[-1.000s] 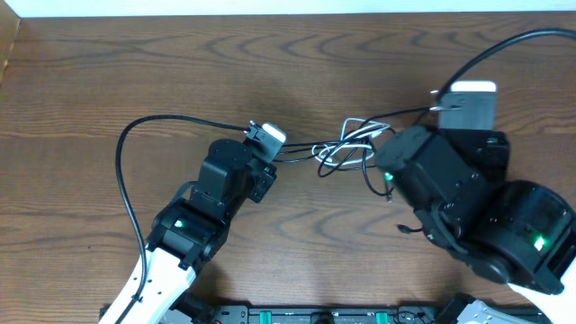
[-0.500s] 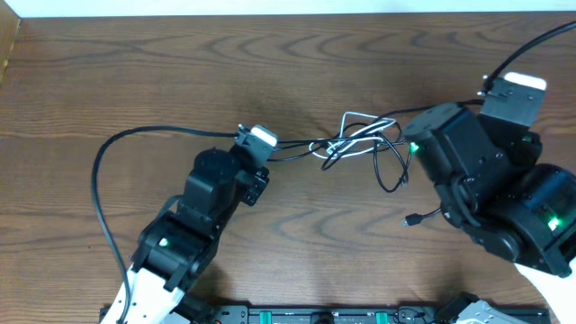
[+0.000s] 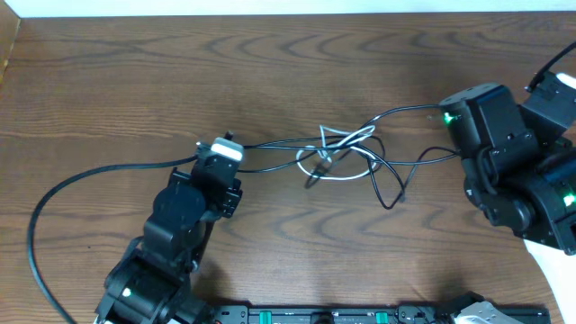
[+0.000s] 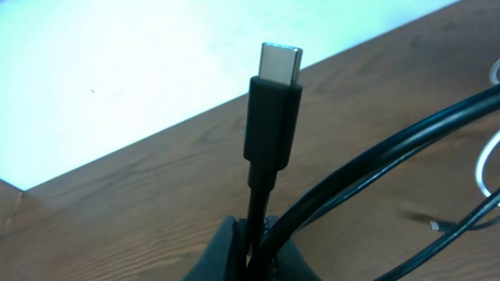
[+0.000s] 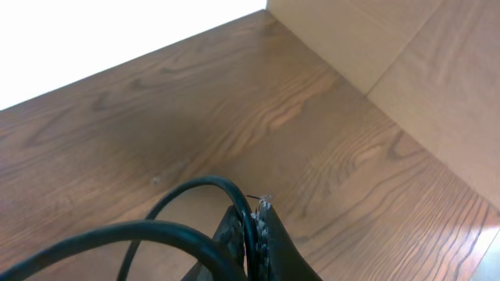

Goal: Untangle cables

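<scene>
A dark wooden table (image 3: 135, 72) carries tangled black and white cables (image 3: 328, 153).

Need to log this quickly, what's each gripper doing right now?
Left gripper: closed on the plug-ended black cable.
Right gripper: closed on a black cable.

Quick count from my side. Grippers: 2, my left gripper (image 4: 254, 238) and right gripper (image 5: 254, 228), one per arm. Arms: 2.

White cord (image 3: 351, 137): 1. Black cords (image 3: 396, 112): at least 2, poss. 3. They cross too much in the knot for me to split them for sure, so no firm no. there.

Plug (image 4: 273, 109): 1 seen clearly, in my left wrist cam. Any other plug ends are too small to count from overhead.

Thick arm wires (image 3: 90, 174): 2, one on each arm, separate from the thin cords.

Table (image 3: 135, 72): 1 — wood, everything sits on it.
</scene>
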Available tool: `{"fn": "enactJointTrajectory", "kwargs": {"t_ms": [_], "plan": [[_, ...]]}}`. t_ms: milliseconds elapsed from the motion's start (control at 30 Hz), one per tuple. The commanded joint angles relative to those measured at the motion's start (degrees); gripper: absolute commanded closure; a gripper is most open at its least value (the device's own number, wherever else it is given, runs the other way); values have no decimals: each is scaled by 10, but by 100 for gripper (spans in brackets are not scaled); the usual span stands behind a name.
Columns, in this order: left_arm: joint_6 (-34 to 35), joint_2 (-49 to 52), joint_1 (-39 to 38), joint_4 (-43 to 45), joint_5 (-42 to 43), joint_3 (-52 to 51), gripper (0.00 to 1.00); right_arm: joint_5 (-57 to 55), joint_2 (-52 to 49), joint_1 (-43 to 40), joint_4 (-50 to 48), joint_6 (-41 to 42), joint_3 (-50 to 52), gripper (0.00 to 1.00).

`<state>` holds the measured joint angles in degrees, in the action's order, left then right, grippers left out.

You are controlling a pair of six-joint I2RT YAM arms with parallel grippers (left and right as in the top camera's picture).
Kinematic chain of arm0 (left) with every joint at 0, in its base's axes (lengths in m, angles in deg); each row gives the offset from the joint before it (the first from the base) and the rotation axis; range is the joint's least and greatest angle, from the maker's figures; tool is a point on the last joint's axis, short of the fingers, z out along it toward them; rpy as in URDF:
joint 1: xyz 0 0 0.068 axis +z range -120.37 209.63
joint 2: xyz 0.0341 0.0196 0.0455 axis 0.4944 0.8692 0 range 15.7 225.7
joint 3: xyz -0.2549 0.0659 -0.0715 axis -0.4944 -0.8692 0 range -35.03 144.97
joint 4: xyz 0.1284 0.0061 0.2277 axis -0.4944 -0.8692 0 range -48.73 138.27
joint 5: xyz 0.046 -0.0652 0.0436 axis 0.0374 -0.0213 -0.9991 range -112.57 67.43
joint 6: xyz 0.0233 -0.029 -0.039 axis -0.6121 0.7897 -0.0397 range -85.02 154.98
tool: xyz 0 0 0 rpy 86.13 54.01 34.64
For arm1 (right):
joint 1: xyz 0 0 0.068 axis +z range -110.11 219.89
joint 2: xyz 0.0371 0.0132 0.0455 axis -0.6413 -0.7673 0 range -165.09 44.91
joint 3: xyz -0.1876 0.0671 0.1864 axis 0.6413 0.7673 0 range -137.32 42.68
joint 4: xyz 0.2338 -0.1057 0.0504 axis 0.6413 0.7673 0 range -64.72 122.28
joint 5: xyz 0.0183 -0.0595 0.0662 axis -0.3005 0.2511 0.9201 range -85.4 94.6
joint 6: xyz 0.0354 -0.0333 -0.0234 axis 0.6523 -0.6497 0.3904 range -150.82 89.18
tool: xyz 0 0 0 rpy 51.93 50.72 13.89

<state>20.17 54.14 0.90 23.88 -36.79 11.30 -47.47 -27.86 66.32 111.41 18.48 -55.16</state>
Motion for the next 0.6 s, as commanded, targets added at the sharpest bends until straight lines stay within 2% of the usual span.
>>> {"fn": "enactJointTrajectory", "kwargs": {"t_ms": [0, 133, 267, 367, 467, 567], "plan": [[7, -17, 4, -5, -50, 8, 93, -28, -1, -25, 2, 19, 2, 98], [8, -18, 4, -5, -49, 8, 93, 4, -7, -27, -12, 19, 2, 99], [21, -17, 4, -5, -49, 8, 93, 116, -21, -27, -59, -11, 2, 99], [20, -17, 4, -6, -49, 8, 93, 214, -40, -27, -114, -78, 2, 99], [20, -17, 4, -11, -49, 8, 93, 333, -66, -27, -170, -202, 2, 98], [20, -17, 4, -15, -49, 8, 93, 424, -96, -27, -186, -312, 2, 95]]}}
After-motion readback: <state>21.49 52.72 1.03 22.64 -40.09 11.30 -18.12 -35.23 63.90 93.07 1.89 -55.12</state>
